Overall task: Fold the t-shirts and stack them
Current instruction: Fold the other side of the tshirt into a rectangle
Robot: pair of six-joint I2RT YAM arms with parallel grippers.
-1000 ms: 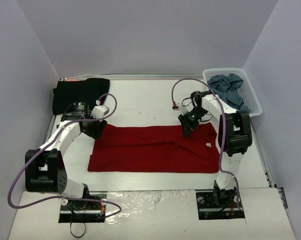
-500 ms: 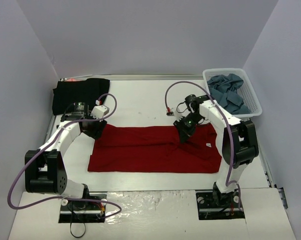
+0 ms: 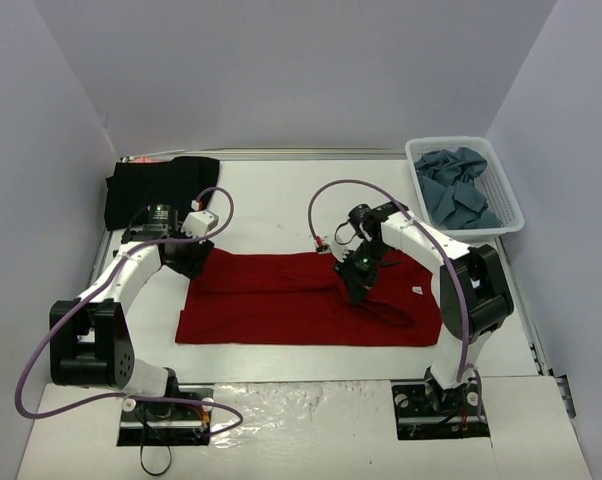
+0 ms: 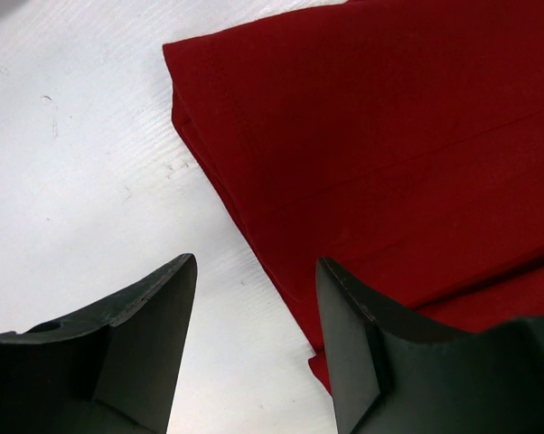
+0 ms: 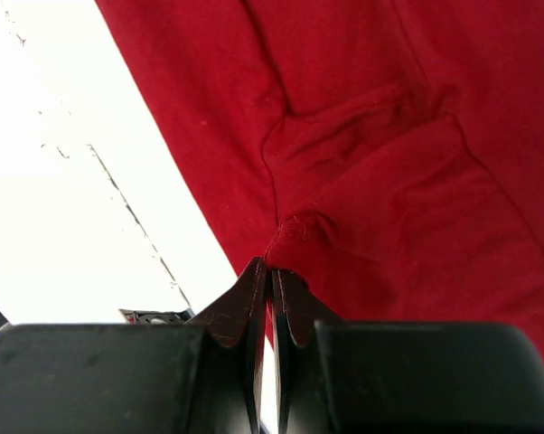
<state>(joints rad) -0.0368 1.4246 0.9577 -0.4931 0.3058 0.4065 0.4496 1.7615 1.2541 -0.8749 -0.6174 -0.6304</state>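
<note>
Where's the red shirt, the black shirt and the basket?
red shirt (image 3: pixel 281 300), top view, middle of cloth
black shirt (image 3: pixel 156 190), top view, its middle
basket (image 3: pixel 507 185), top view, right rim

Your top camera sits high behind both arm bases, well back, looking down and forward over the whole white table (image 3: pixel 281 200). Your left wrist camera rides above the left gripper (image 4: pixel 254 262), looking past its dark fingers (image 4: pixel 154 307) from very close at the far left corner of the flat dark red cloth t-shirt (image 3: pixel 271 300). Your right wrist camera looks along the right gripper (image 5: pixel 272 271), equally close, at bunched cloth right of the shirt's middle. All three views share that shirt and the bare table beside it.
</note>
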